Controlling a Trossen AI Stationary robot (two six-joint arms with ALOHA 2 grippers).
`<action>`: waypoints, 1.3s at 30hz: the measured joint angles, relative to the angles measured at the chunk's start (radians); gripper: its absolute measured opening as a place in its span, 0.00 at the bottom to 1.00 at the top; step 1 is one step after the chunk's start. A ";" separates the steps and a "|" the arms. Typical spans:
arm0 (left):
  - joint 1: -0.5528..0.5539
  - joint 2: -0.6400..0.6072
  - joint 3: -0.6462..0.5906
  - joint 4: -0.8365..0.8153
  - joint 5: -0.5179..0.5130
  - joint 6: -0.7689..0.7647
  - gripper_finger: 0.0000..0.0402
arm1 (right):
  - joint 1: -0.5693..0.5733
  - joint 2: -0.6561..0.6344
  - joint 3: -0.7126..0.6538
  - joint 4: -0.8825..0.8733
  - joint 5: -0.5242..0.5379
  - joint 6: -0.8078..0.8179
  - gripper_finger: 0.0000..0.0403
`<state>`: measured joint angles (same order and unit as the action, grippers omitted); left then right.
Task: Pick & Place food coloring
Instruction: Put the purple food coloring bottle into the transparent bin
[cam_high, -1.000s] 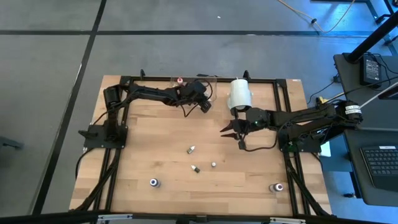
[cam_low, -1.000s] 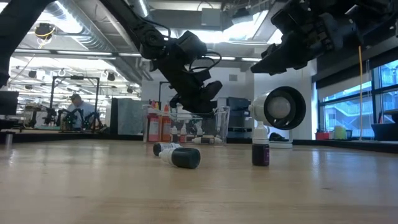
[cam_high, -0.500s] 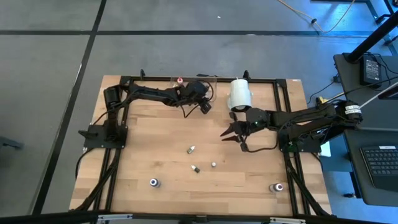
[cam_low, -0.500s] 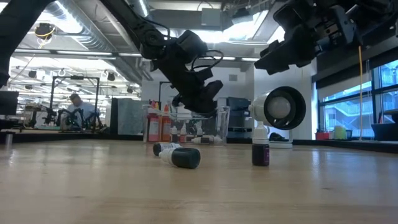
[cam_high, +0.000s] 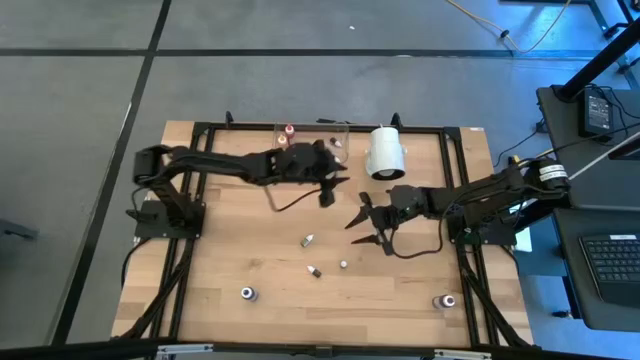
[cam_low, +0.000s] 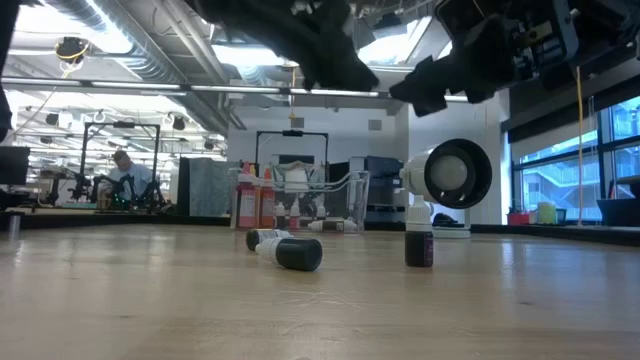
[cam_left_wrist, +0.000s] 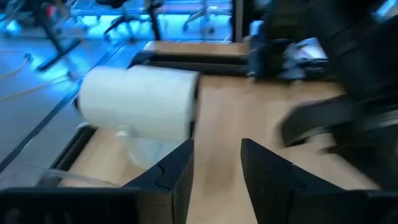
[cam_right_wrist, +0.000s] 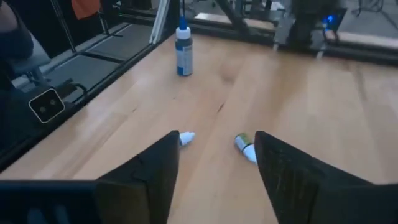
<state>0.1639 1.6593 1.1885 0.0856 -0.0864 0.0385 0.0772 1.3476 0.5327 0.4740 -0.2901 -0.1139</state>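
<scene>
Several food coloring bottles are spread over the wooden table. Two small ones (cam_high: 308, 240) (cam_high: 314, 271) lie on their sides and one (cam_high: 343, 264) stands between them and my right gripper. A blue-topped one (cam_right_wrist: 183, 53) stands near the front left, and another (cam_high: 447, 300) at the front right. A red-topped one (cam_high: 289, 130) is in the clear tray (cam_high: 335, 130) at the far edge. My left gripper (cam_left_wrist: 217, 168) hovers open just in front of the tray, holding nothing. My right gripper (cam_right_wrist: 214, 162) hangs open above the table's middle, over the small bottles.
A big white cylinder (cam_high: 385, 152) lies at the far edge beside the tray, close to both grippers. The black frame (cam_high: 455, 180) runs along the table's sides. Bare wood lies between the scattered bottles. A person (cam_low: 122, 175) sits far off in the room.
My left gripper has pulled back from the tray toward the near edge and risen. My right gripper has moved toward the near edge, nearer the small bottles, and its fingers now stand wider apart. The bottles have stayed where they were.
</scene>
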 joint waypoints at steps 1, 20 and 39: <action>-0.017 -0.025 -0.014 0.006 0.000 0.001 0.32 | 0.008 0.019 0.000 0.009 0.000 -0.001 0.54; -0.178 -0.325 -0.346 0.313 0.000 0.025 0.33 | 0.165 0.390 0.053 0.152 0.112 -0.023 0.49; -0.184 -0.326 -0.346 0.303 -0.001 0.028 0.32 | 0.182 0.444 0.101 0.084 0.113 0.005 0.22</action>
<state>-0.0200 1.3338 0.8425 0.3884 -0.0872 0.0662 0.2588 1.7919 0.6334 0.5579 -0.1770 -0.1091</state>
